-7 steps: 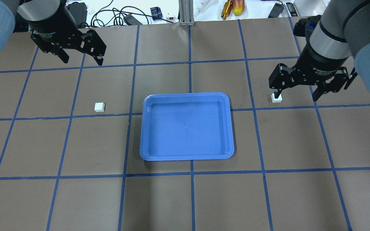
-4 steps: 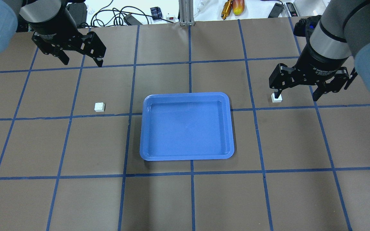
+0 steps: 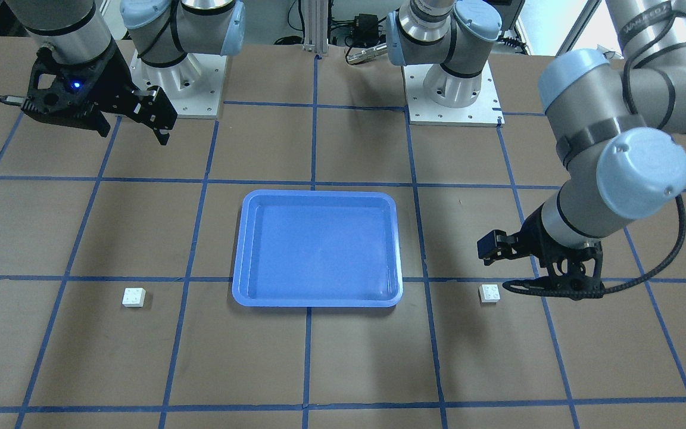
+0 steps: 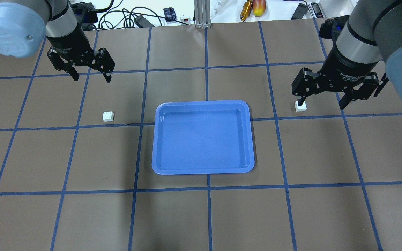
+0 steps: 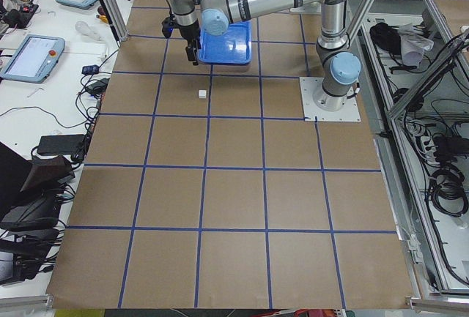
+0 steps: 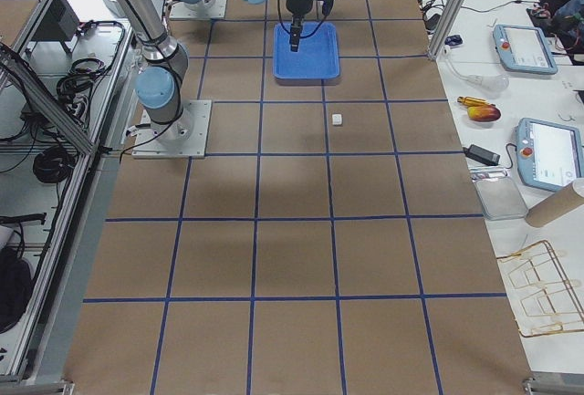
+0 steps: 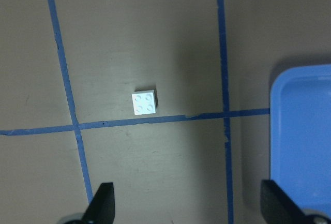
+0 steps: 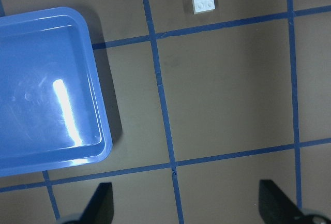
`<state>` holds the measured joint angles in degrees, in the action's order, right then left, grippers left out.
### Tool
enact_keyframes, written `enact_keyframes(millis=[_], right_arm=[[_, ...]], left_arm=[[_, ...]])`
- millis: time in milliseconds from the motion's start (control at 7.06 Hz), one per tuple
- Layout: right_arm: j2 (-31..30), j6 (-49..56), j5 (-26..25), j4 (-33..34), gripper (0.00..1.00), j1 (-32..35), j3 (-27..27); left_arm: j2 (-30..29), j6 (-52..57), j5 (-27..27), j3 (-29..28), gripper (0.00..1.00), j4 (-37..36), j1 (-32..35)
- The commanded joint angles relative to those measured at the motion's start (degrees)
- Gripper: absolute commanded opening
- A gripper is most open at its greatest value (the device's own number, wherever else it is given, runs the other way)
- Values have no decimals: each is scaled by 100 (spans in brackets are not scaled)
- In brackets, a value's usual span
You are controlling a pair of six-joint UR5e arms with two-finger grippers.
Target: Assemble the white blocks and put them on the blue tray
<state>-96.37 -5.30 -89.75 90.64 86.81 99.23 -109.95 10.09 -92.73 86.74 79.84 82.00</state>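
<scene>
Two white blocks lie on the table, one on each side of the blue tray (image 4: 202, 137), which holds nothing. The left block (image 4: 108, 116) lies left of the tray; it also shows in the left wrist view (image 7: 145, 102). My left gripper (image 4: 91, 78) hangs open and empty above the table, short of this block. The right block (image 4: 300, 106) lies right of the tray; it also shows in the right wrist view (image 8: 204, 0). My right gripper (image 4: 322, 104) is open and empty, raised well above the table. One finger overlaps the block in the overhead view, but the front view shows them apart.
The brown table (image 4: 201, 216) carries a grid of blue tape lines. Cables, tools and a mango-like object (image 4: 258, 7) lie on the bench beyond the far edge. Both arm bases (image 3: 450, 89) stand on the robot's side of the table.
My left gripper has come down and moved toward the left block, still open. My right gripper, both blocks and the tray have hardly moved.
</scene>
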Motion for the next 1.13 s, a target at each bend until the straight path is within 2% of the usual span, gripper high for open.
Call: enact_keyframes(millis=[0,142,425,566,708,850,991], right_arm=[[39,116,28,24,100,-14,-9],[170,317,115,433,100,-50,18],[444,2452,142,560,100,-329,9],[548,3612,229,552,100,-731,9],[724,4433,578,700,100,-1101,-34],[986,4972,660,762,100,-1383,-26],[1076,5934,721,858,100,-1577,-35]], left_arm=[[-578,202,-17,473,100,-1289,-122],[-807,647,-8,815,100,-1931,-175],[-826,809,-17,993,100,-2034,-246],[-861,845,18,1107,100,-2043,-246],[-862,897,18,1204,100,-2069,-255],[-862,880,18,1292,100,-2087,-263],[-862,811,1,1345,81,-2174,-272]])
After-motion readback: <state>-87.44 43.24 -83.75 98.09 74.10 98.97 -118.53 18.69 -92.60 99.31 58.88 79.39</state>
